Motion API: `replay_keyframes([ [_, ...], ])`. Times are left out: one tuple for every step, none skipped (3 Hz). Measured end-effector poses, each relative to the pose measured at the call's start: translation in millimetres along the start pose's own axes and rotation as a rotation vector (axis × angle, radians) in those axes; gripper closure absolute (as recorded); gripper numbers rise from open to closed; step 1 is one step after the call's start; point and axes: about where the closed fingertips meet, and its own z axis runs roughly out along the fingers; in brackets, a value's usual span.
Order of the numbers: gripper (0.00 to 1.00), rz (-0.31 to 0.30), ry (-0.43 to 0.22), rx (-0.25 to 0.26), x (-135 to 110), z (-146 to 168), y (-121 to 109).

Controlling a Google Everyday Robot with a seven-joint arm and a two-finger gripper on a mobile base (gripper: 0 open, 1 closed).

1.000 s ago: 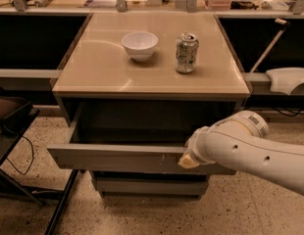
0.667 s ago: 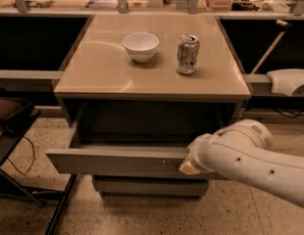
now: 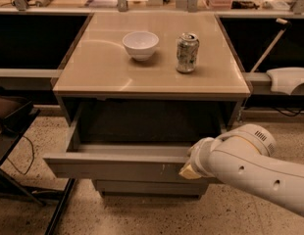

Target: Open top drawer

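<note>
The top drawer is a wide grey drawer under the tan cabinet top, pulled well out toward me; its dark inside shows. Its flat front panel has small pale scratch marks right of centre. My gripper is at the right part of the drawer's front, at its top edge; only a pale fingertip shows, the rest is hidden behind my white arm. A narrower grey drawer front shows below.
A white bowl and a crumpled drink can stand on the cabinet top. Dark shelves flank the cabinet. A black chair frame stands at the left on the speckled floor.
The drawer has slid further out toward me, with my arm drawing back at its right front.
</note>
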Motion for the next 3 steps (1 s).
replay_keyframes([
  [1.0,0.0,0.0,0.0,0.0,-1.2,0.2],
  [1.0,0.01,-0.001,0.009,6.2,-6.3,8.1],
  [1.0,0.01,-0.001,0.01,6.1,-7.3,8.1],
])
